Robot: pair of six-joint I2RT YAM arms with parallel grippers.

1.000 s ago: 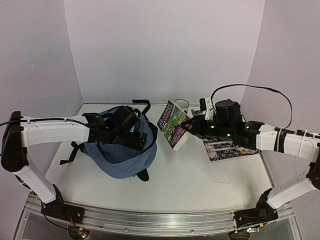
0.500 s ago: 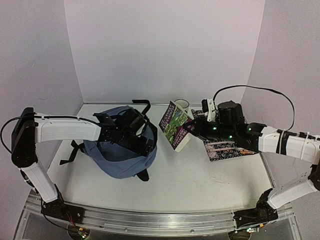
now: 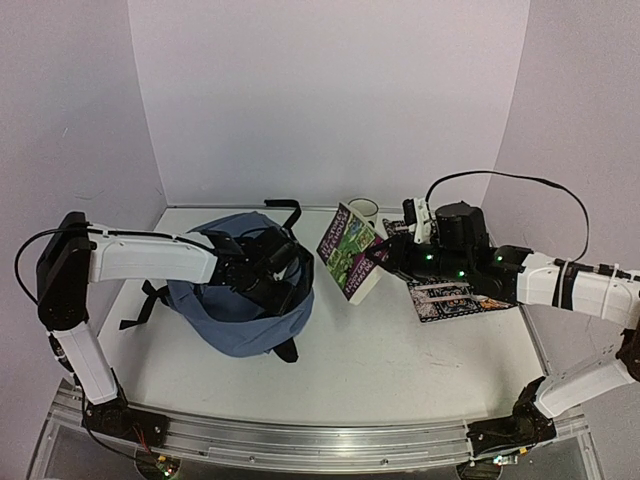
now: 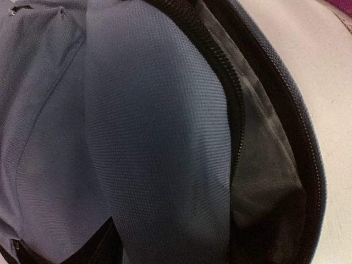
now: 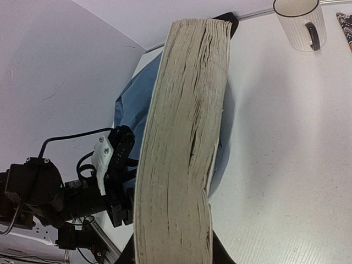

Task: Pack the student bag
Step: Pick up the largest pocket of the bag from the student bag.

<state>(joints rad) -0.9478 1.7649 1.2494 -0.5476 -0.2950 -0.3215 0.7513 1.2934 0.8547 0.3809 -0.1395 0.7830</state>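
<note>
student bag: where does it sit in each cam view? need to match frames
Top external: student bag left of centre, just left of the book.
Left wrist: bag fills nearly the whole frame, zipper rim at right.
Right wrist: bag is a blue patch centre-left, behind the book.
Shared landmark: white table.

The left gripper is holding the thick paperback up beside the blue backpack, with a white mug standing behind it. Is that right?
Not quite. It is the right gripper, not the left, that holds the thick paperback up beside the blue backpack. The top external view shows this. The white mug does stand behind it.
</note>
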